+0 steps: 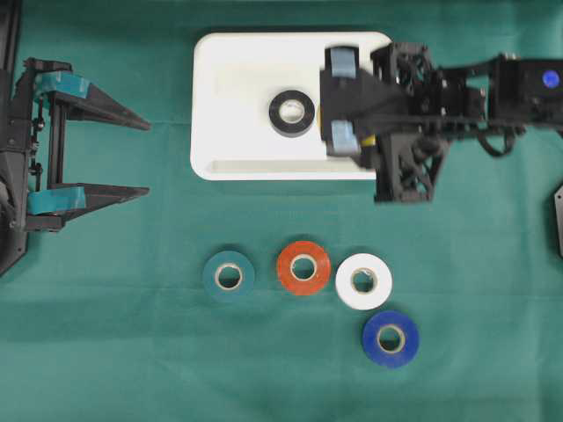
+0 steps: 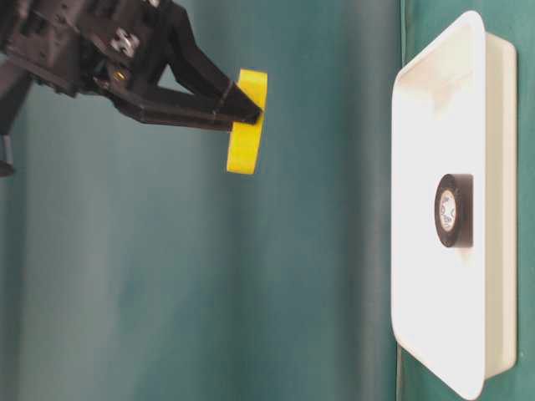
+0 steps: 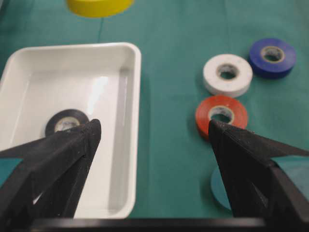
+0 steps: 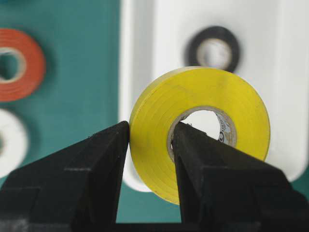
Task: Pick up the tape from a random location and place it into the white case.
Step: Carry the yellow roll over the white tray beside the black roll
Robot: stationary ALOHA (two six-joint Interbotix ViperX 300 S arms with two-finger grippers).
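At the left, the left gripper (image 1: 92, 156) waits with its jaws wide and holds nothing. In the middle, the white case (image 1: 220, 61) already has a black roll (image 1: 292, 112) inside; teal, red, white and blue rolls lie on the green cloth (image 1: 132, 352) in front. At the right, the right gripper (image 4: 150, 137) pinches the yellow tape (image 4: 222, 96) through its wall, high above the case. I think this is the carrying step; next it must lower over a free part and let go.
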